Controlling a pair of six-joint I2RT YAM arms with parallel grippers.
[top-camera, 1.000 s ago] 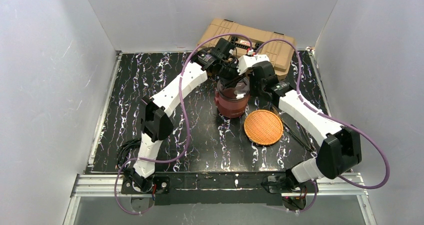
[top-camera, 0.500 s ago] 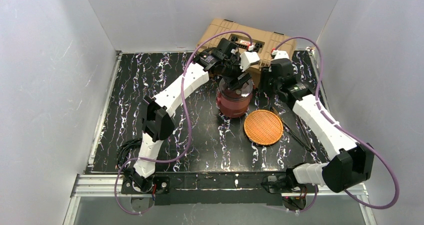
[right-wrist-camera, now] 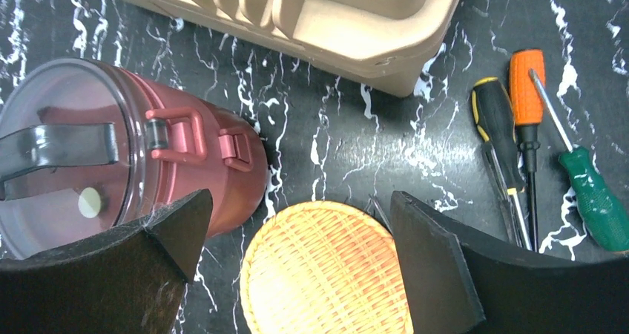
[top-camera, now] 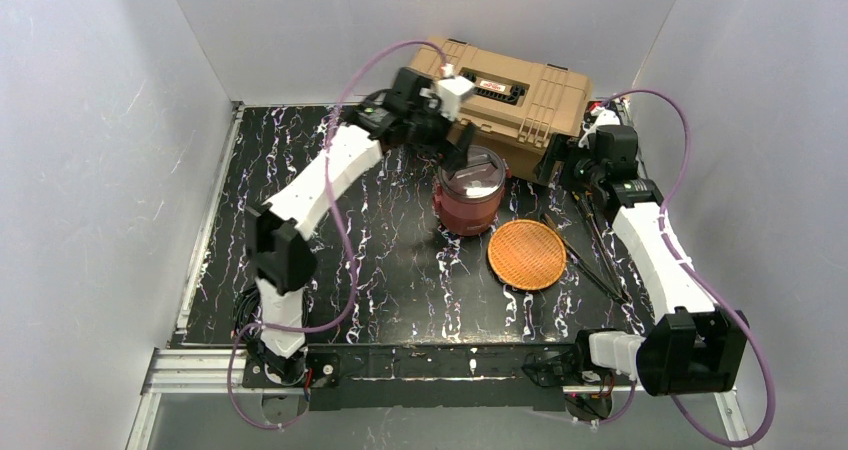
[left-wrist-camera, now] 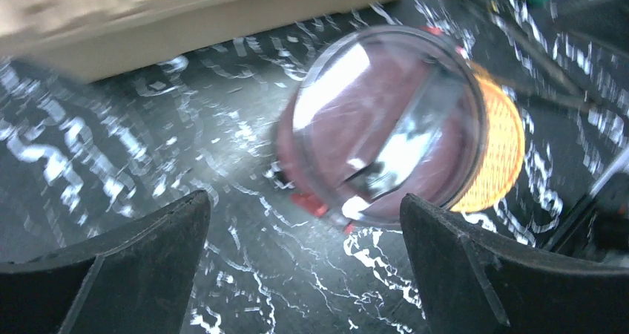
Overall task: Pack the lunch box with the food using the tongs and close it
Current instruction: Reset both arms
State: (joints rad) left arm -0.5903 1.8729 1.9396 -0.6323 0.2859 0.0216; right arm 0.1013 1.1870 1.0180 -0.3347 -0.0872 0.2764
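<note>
The maroon lunch box point(top-camera: 467, 195) stands closed mid-table, its clear lid and metal clasp bar on top; it also fills the left wrist view point(left-wrist-camera: 386, 122) and the left of the right wrist view point(right-wrist-camera: 170, 156). My left gripper point(top-camera: 455, 150) point(left-wrist-camera: 304, 226) hovers open just behind and left of the lunch box, holding nothing. My right gripper point(top-camera: 562, 166) point(right-wrist-camera: 300, 200) is open too, off to the box's right by the toolbox's front right corner. The tongs point(top-camera: 592, 265) lie on the table right of the plate. The food is out of view.
An orange woven plate point(top-camera: 527, 254) point(right-wrist-camera: 326, 274) lies right of the lunch box. A tan toolbox point(top-camera: 505, 95) point(right-wrist-camera: 319, 15) sits at the back. Screwdrivers with orange point(right-wrist-camera: 527, 89), black-yellow point(right-wrist-camera: 493, 115) and green point(right-wrist-camera: 593, 193) handles lie at the right. White walls enclose the table.
Both grippers opened and drew away from the lunch box top. The right arm swung out to the right; the left arm pulled back and to the left.
</note>
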